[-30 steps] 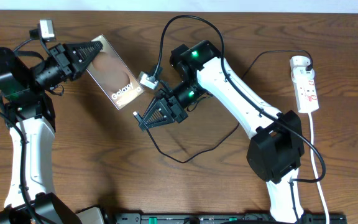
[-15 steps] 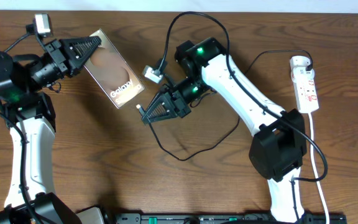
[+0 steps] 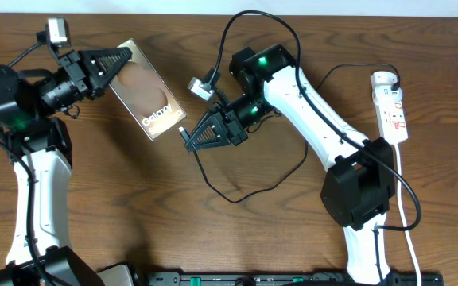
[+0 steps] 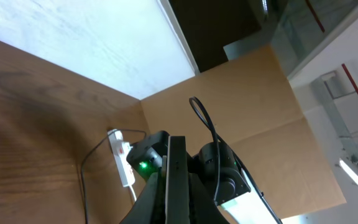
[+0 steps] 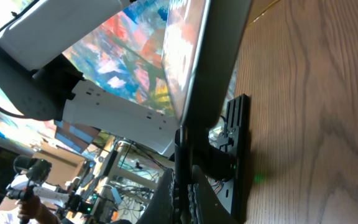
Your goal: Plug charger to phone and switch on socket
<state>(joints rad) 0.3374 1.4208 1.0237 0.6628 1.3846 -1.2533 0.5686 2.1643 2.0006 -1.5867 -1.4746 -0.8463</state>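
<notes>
The phone (image 3: 146, 98), a brownish slab with white "Galaxy" text, is held off the table at its upper end by my left gripper (image 3: 122, 57), which is shut on it. In the left wrist view its thin edge (image 4: 176, 155) runs up between the fingers. My right gripper (image 3: 188, 138) is shut on the charger's small plug, and the tip sits right by the phone's lower short edge; contact cannot be told. The black charger cable (image 3: 237, 199) loops over the table below. In the right wrist view the phone (image 5: 219, 56) stands just beyond the gripper (image 5: 181, 173). The white socket (image 3: 391, 107) lies far right.
The socket's white cord (image 3: 408, 199) runs down the right side. A thicker black robot cable (image 3: 249, 20) arches over the right arm. A dark rail (image 3: 293, 278) lines the front edge. The socket (image 4: 122, 160) also shows in the left wrist view.
My right gripper has carried the plug up and to the right, closing on the phone's lower edge. The left gripper and phone have shifted slightly upward.
</notes>
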